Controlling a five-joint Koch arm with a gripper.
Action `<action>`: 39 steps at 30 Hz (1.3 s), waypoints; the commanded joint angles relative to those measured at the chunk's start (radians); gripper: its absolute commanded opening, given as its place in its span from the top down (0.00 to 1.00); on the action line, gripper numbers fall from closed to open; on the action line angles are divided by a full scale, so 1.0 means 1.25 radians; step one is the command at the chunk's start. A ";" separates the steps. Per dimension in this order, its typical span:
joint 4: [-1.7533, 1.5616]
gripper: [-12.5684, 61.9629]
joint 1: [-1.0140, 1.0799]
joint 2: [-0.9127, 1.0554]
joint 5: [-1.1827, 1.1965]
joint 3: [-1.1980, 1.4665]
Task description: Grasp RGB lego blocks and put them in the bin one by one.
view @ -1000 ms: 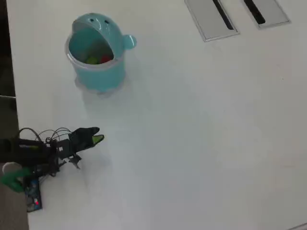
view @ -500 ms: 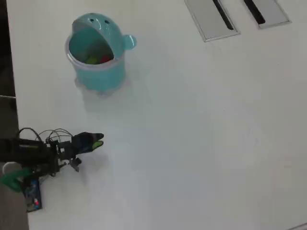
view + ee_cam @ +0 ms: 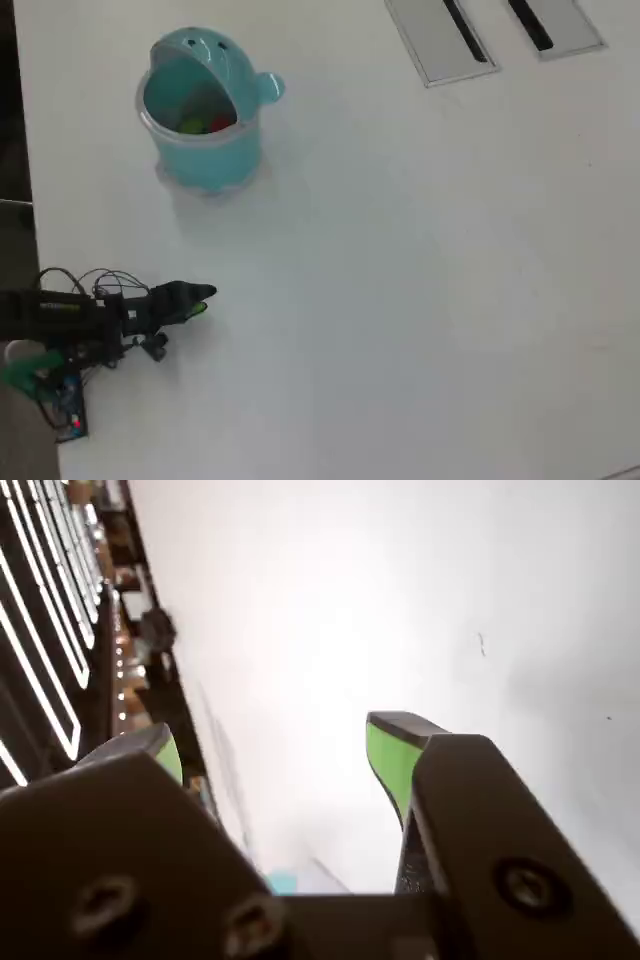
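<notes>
The teal bin (image 3: 205, 150) stands upright at the table's back left in the overhead view, its hood lid raised. Inside it lie a yellow-green lego block (image 3: 190, 126) and a red one (image 3: 219, 123); no blue block shows. My gripper (image 3: 201, 297) hangs low over the bare table near the front left, well apart from the bin. In the wrist view the gripper (image 3: 272, 742) is open. Its green-padded fingertips (image 3: 392, 752) stand wide apart with only white table between them.
Two grey slotted panels (image 3: 440, 40) (image 3: 555, 25) are set into the table at the back right. The arm's body and cables (image 3: 60, 320) lie along the table's left edge (image 3: 28, 200). Dark shelving with strip lights (image 3: 60, 600) fills the wrist view's left.
The gripper has drifted a little toward the front of the table and now looks slimmer from above. The bin and the blocks in it have not moved.
</notes>
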 commanded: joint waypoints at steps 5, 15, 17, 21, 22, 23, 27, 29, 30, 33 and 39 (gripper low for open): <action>0.039 0.37 0.000 0.053 -0.033 0.056; 0.056 0.37 0.005 0.050 -0.029 0.056; 0.056 0.37 0.002 0.050 -0.029 0.056; 0.056 0.37 0.001 0.050 -0.029 0.056; 0.056 0.37 0.001 0.050 -0.029 0.056; 0.056 0.37 0.001 0.050 -0.029 0.056; 0.056 0.37 0.001 0.050 -0.029 0.056; 0.056 0.37 0.001 0.050 -0.029 0.056; 0.056 0.37 0.001 0.050 -0.029 0.056; 0.056 0.37 0.001 0.050 -0.029 0.056; 0.056 0.37 0.001 0.050 -0.029 0.056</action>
